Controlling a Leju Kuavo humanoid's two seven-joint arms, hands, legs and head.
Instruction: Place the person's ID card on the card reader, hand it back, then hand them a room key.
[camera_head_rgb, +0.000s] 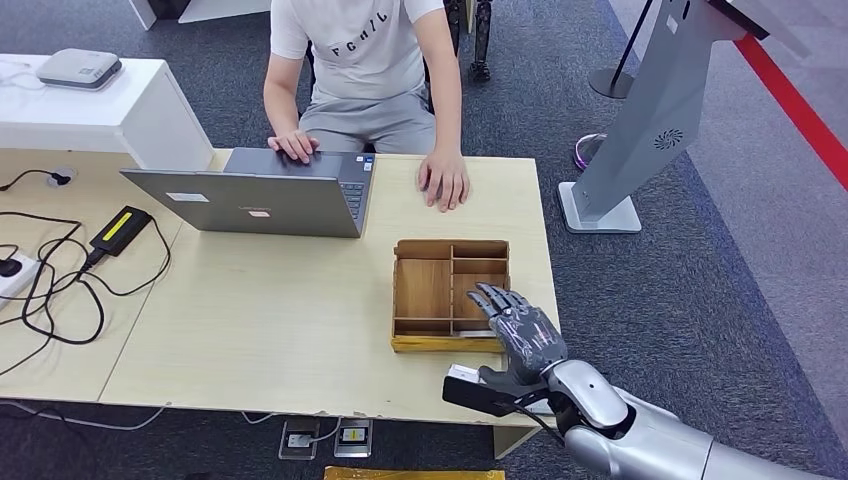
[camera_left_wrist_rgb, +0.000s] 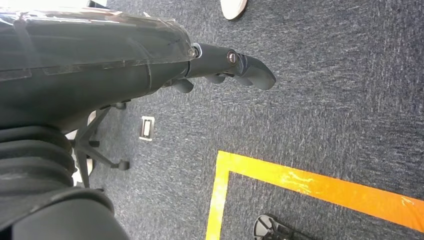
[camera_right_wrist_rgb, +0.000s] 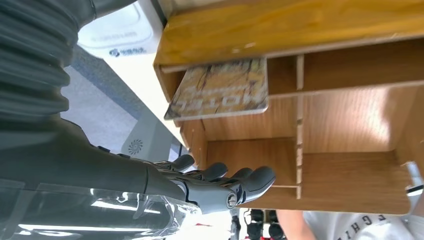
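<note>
A wooden divided tray (camera_head_rgb: 445, 344) sits on the table near its right front corner. My right hand (camera_head_rgb: 520, 330) hovers over the tray's near right compartments, fingers spread and holding nothing. In the right wrist view, that hand (camera_right_wrist_rgb: 220, 182) is just short of the tray (camera_right_wrist_rgb: 280, 30), where a printed hotel key card (camera_right_wrist_rgb: 220, 87) leans in one compartment. A white card reader (camera_head_rgb: 478, 392) lies at the table's front edge under my wrist. My left hand (camera_left_wrist_rgb: 225, 67) hangs over the carpet, holding nothing.
A person (camera_head_rgb: 365, 60) sits across the table, one hand on a grey laptop (camera_head_rgb: 260, 200), the other (camera_head_rgb: 443, 180) flat on the tabletop. Cables and a black power brick (camera_head_rgb: 120, 230) lie at the left. A grey kiosk stand (camera_head_rgb: 640, 130) is on the floor to the right.
</note>
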